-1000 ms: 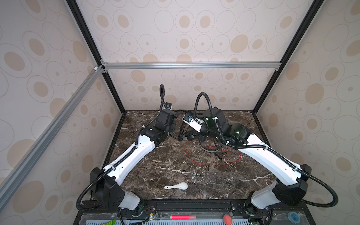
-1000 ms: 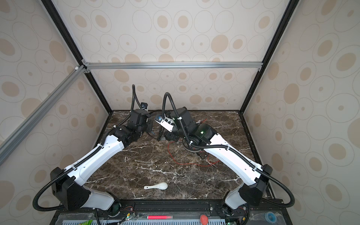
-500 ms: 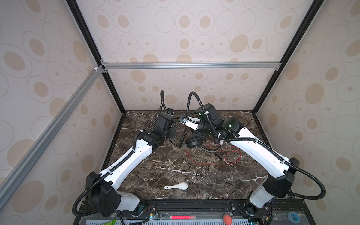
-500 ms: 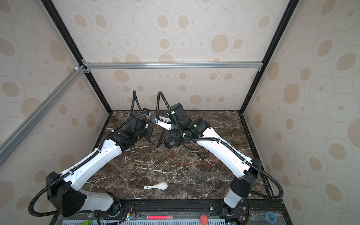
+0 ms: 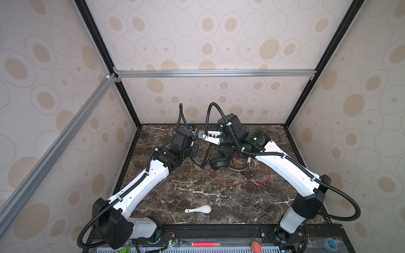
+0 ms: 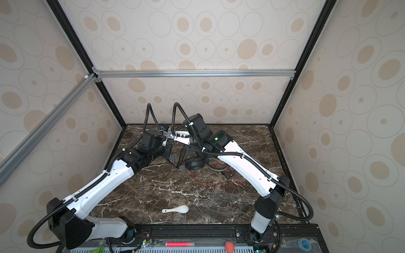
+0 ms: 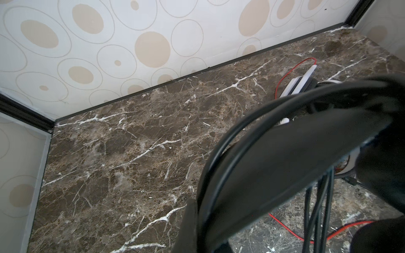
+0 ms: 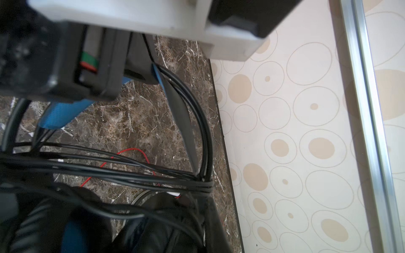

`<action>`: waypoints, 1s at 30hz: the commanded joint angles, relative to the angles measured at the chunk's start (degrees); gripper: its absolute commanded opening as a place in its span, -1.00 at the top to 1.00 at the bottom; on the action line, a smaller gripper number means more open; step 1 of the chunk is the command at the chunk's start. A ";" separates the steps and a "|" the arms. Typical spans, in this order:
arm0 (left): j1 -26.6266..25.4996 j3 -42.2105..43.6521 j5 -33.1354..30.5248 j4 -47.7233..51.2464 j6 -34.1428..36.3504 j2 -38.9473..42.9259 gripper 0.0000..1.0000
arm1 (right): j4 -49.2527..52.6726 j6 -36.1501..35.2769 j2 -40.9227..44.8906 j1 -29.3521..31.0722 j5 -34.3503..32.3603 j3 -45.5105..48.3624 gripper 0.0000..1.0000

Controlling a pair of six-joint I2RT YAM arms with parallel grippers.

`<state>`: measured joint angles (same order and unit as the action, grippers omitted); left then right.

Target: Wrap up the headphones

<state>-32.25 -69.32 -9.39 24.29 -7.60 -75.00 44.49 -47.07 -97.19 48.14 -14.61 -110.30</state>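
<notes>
Dark brown marble desk (image 5: 175,186) with white veins, shown in both top views. A white spoon (image 5: 198,209) lies flat at lower centre, bowl to the right, well apart from everything else. A red cord (image 5: 230,184) sprawls in loose loops right of centre, flat on the desk. The white headset (image 5: 237,169) lies at upper centre-right, partly under my right arm (image 5: 285,166), touching the red loops. A small dark plug (image 5: 246,174) sits among the loops. The black headset (image 5: 219,163) has an earcup low just left of the white one; can't tell if it touches the desk.
</notes>
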 commanded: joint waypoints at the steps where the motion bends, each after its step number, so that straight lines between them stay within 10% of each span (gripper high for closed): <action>1: -0.43 1.53 4.38 0.71 1.98 2.73 1.00 | -7.07 -3.42 -0.52 -0.70 -5.72 -3.36 1.00; 30: -0.37 2.75 7.10 1.70 3.66 6.16 1.00 | -6.17 -9.91 4.75 -4.27 -6.37 8.99 0.97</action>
<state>-32.27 -66.50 -4.34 24.14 -5.58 -71.77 40.12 -56.03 -95.42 46.68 -17.63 -102.10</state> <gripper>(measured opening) 0.070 0.070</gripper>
